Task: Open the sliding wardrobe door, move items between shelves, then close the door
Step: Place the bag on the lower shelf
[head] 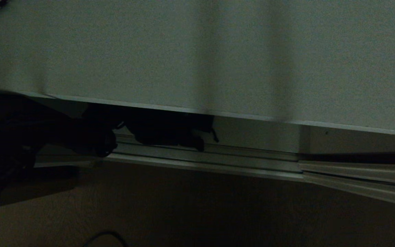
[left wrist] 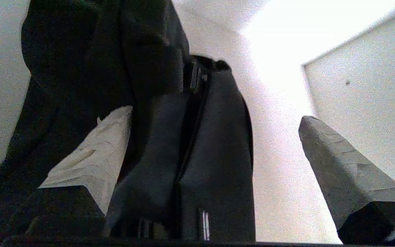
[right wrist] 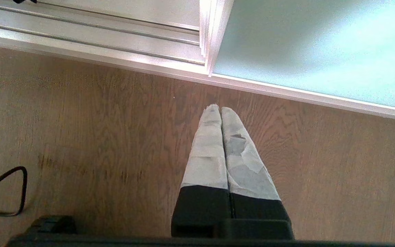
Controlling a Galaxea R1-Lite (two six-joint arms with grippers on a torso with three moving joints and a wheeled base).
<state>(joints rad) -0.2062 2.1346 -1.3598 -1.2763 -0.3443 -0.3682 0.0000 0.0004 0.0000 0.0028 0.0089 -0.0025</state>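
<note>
Black fabric fills most of what your left gripper sees: the bag lies right ahead of it, on the wardrobe's bottom compartment under the shelf, with one taped finger already alongside the bag's near face and the other well clear of it on the far side. You have the jaws spread wide and nothing is in them, so the pick is not made yet. The opening step looks done: from the right gripper you can see the door slid off to one side, and the track ahead of the bag is uncovered. That right gripper hangs over the wooden floor with its fingers pressed together, empty, parked well apart from the work. In the head view your left arm reaches in low to the dark bag, just behind the track. By my reading you are at the grasp: closing on the bag, lifting it to another shelf, letting go, backing out and sliding the door shut all remain. Whether the strap is within reach I cannot tell.
</note>
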